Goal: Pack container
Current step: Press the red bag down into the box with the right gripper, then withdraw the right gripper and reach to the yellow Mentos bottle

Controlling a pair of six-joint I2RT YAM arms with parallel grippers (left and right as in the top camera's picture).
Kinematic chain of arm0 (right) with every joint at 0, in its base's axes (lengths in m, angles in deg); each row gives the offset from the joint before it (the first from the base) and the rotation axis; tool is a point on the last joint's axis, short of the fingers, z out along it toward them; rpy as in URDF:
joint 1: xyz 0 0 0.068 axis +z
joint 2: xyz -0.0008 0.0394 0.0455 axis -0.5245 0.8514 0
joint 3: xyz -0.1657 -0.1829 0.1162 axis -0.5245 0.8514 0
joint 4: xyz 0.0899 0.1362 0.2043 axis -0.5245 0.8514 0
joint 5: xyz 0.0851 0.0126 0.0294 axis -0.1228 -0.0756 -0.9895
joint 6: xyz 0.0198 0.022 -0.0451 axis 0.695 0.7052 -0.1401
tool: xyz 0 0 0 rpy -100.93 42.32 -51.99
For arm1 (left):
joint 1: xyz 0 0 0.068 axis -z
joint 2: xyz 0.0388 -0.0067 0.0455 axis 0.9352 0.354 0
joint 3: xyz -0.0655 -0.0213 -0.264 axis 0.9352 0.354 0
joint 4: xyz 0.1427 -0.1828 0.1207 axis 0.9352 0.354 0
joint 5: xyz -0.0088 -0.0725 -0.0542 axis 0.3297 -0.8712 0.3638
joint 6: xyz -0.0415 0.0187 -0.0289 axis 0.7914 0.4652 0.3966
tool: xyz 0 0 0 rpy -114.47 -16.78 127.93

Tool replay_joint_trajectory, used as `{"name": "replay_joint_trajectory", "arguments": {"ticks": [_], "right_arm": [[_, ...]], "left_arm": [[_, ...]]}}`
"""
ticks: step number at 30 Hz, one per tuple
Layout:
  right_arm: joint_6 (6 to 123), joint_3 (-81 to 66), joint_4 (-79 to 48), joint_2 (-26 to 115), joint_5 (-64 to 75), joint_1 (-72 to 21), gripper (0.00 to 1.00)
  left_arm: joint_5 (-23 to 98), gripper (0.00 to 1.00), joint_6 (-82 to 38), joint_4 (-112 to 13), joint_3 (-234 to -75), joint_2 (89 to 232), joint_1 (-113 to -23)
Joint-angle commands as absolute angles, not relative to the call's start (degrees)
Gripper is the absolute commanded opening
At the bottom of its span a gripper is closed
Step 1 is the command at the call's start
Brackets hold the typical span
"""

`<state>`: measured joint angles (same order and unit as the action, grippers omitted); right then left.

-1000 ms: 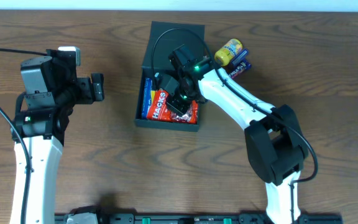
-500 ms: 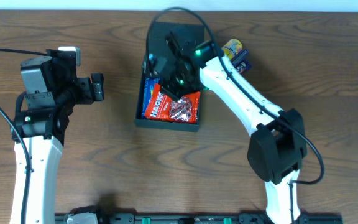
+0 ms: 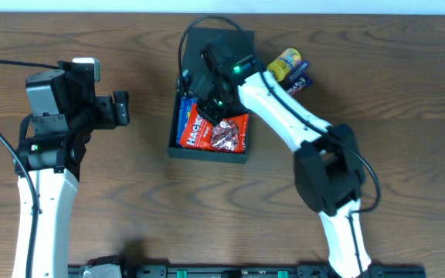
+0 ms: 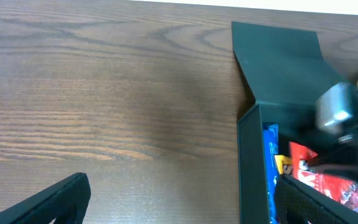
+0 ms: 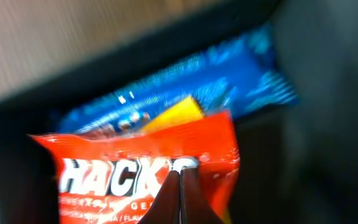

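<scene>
The container (image 3: 207,151) is a dark open box at the table's middle, its flap lid (image 3: 219,38) laid back behind it. Inside lie a red Hacks packet (image 3: 219,133) and a blue packet (image 3: 182,123) along the left wall. My right gripper (image 3: 210,106) hovers over the box's back half, shut, its closed tips (image 5: 179,182) right above the red packet (image 5: 104,180) with nothing between them. The blue packet (image 5: 185,87) shows behind it. My left gripper (image 3: 119,108) stands open well to the left of the box (image 4: 250,162), holding nothing.
A yellow snack packet (image 3: 287,63) and a dark blue one (image 3: 300,82) lie on the table by the box's back right corner, close to the right arm's forearm. Bare wood lies between the left gripper and the box.
My right gripper has moved slightly toward the back of the box, still hovering over the red packet. The left arm has not moved.
</scene>
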<state>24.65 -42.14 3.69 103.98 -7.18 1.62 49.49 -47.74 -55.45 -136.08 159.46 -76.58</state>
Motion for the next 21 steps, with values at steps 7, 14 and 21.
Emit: {"name": "replay_joint_trajectory", "arguments": {"ticks": [7,14,21], "right_arm": [[23.32,-41.44,8.43,108.03,-8.42,3.63,0.01],[23.32,-42.05,8.65,107.02,-8.42,3.59,0.01],[23.1,-43.82,9.48,102.01,-8.4,3.37,0.01]], "left_arm": [[48.77,0.95,-48.35,-55.49,-137.76,158.91,-76.8],[48.9,0.95,-48.37,-55.49,-137.76,158.91,-76.8],[48.9,0.95,-48.35,-55.47,-137.76,158.91,-76.8]]}}
